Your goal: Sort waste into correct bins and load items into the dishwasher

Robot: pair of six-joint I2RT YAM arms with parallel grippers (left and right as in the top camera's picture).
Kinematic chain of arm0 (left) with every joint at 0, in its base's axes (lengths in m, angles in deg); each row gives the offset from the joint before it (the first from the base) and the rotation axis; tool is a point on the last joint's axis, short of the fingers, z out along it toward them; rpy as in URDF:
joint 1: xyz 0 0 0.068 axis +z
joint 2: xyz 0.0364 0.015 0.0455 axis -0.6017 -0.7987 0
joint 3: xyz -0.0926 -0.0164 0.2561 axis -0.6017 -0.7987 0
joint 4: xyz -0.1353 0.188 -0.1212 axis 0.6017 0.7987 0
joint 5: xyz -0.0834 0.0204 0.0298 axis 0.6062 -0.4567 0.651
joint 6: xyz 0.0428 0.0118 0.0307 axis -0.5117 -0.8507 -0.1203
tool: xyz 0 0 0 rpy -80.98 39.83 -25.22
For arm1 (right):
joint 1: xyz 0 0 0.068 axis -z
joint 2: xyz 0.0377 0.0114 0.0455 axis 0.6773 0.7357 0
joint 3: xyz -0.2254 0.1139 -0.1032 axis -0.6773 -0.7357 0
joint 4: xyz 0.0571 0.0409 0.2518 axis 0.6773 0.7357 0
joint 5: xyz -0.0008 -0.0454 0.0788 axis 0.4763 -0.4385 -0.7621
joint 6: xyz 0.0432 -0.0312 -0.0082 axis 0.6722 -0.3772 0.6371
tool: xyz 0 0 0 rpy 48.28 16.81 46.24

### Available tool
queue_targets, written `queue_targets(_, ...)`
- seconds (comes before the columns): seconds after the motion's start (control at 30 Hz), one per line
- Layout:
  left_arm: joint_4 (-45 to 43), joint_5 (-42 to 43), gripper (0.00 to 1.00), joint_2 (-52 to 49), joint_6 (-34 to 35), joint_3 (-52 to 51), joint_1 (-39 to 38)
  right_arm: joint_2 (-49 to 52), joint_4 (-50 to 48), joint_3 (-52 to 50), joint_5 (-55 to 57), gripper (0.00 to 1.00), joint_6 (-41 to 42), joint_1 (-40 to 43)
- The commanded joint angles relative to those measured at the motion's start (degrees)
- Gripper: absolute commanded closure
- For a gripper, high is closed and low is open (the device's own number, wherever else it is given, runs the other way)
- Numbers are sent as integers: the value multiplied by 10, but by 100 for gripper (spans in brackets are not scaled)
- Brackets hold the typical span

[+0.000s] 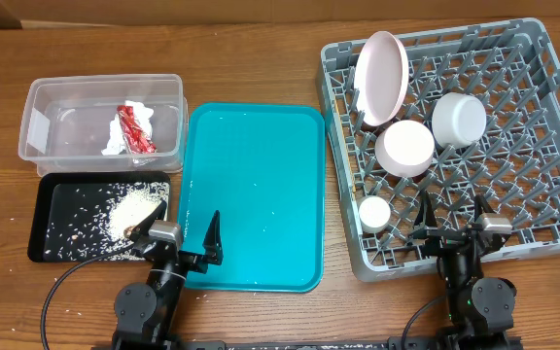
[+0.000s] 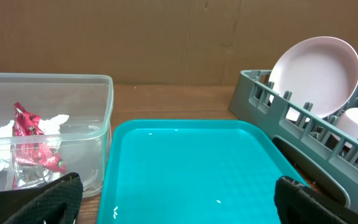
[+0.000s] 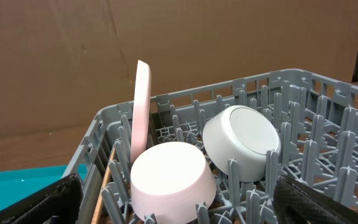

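Teal tray [image 1: 251, 194] lies on wooden table [image 1: 261, 58]; cardboard [image 2: 166, 37] behind.

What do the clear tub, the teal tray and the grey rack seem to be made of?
Clear tub: probably plastic; the wrapper shows through its walls. Teal tray: likely glossy plastic; it reflects light. Grey rack: matte moulded plastic, it seems, by its grid.

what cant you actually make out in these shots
- Chopsticks: only one thin stick shows in the right wrist view; overhead, too small to find.
- Black tray: lies outside the left wrist view's edge.
- Rice: overhead, too small to tell whether food scraps are mixed in.
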Motion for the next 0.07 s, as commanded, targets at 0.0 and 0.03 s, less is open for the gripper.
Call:
queue_targets(0.0,1,4,0,6,-1,-2,3,-7,-5,-6,-1,0,0,3)
queue_targets(0.03,1,4,0,6,-1,-2,3,-7,-5,-6,-1,0,0,3)
